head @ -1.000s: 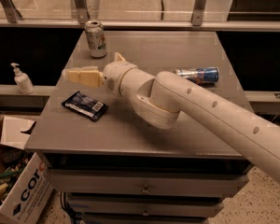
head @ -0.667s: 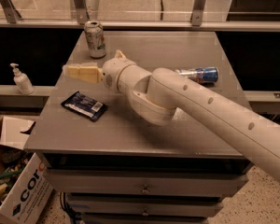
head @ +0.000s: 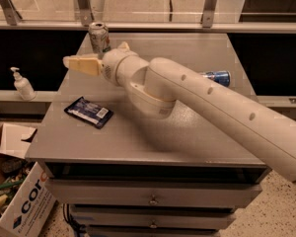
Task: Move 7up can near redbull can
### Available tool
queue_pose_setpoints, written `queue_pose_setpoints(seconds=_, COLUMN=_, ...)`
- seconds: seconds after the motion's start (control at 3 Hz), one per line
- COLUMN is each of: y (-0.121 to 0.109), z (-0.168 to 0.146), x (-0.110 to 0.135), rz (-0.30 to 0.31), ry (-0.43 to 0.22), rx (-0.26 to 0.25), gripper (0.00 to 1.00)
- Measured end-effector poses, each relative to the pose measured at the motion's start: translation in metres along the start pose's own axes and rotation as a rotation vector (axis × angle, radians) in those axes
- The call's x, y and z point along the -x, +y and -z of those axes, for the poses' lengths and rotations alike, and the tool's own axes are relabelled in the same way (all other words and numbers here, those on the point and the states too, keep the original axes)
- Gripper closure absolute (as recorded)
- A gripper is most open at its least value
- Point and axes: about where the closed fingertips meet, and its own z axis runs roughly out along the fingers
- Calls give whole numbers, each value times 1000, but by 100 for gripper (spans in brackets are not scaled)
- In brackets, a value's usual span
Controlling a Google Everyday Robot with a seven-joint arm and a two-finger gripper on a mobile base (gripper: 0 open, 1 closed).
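The 7up can (head: 99,36), silver-white with green marks, stands upright at the far left of the grey table top (head: 138,132). The redbull can (head: 218,77), slim and blue-and-silver, lies on its side at the right of the table, partly hidden behind my arm. My gripper (head: 94,53) is just in front of the 7up can. Its tan fingers are spread open: one (head: 81,63) points left below the can, the other (head: 123,46) shows to the can's right. It holds nothing.
A dark blue snack packet (head: 89,112) lies on the table's left front. A white pump bottle (head: 22,84) stands on a ledge to the left. A cardboard box (head: 17,201) sits on the floor at lower left. Drawers (head: 150,200) are below the table top.
My arm has reached farther across the table, and the gripper has moved closer to the 7up can. Both cans and the packet stay where they were.
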Motion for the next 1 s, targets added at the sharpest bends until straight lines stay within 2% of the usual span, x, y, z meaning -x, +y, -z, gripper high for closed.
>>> queue_pose_setpoints(seconds=0.33, y=4, z=-25, x=5, rz=29, ry=20, rx=-49, gripper=0)
queue_pose_setpoints(seconds=0.67, y=4, z=-25, x=5, rz=29, ry=20, rx=-49, gripper=0)
queue_pose_setpoints(seconds=1.0, y=1, z=-24, x=1, rz=72, ry=11, rx=-57, gripper=0)
